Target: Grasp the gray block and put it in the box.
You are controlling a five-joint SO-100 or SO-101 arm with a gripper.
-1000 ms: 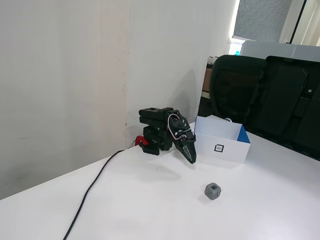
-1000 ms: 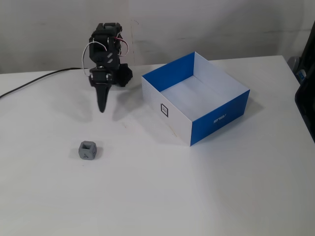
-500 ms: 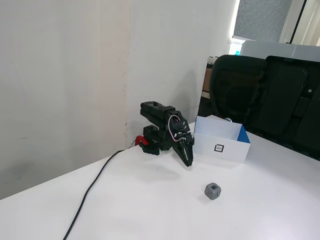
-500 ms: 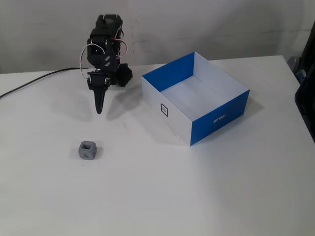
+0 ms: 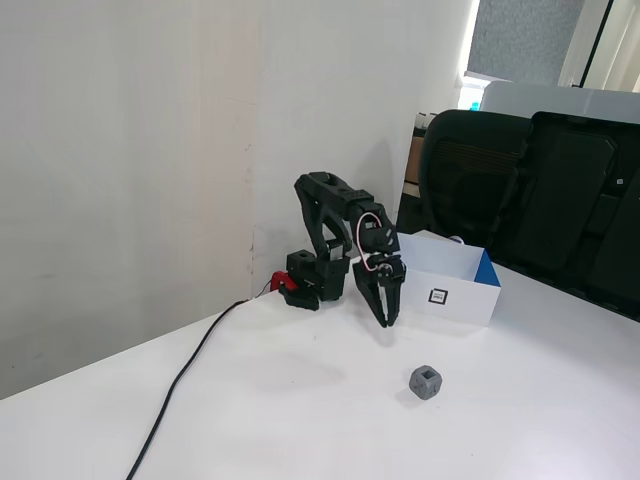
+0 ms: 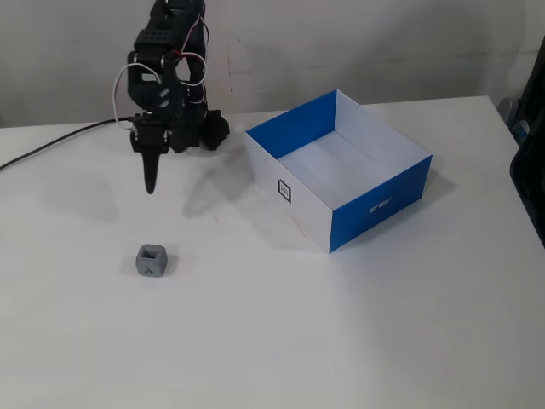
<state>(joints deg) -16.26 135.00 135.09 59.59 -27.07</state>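
A white tabletop (image 6: 383,341) fills both fixed views. Nearest the camera in one fixed view sits the gray block (image 6: 151,261), a small cube with dimpled faces, resting alone on the tabletop, well apart from the box and in front of it to the left. In the other fixed view the block (image 5: 425,382) lies in front of the box, near the fingers.

Behind the block, a black robot arm (image 6: 166,81) hangs its fingers (image 6: 151,183) pointing straight down above the tabletop, between block and box and apart from both. The fingers (image 5: 387,318) are closed together to a single tip, holding nothing.

Farther back stands the box (image 6: 375,200), white and blue both outside and on its inner walls, and a small black square marker (image 6: 284,191) on its front. Its inside shows empty. A black cable (image 5: 180,385) trails away from the arm's base.
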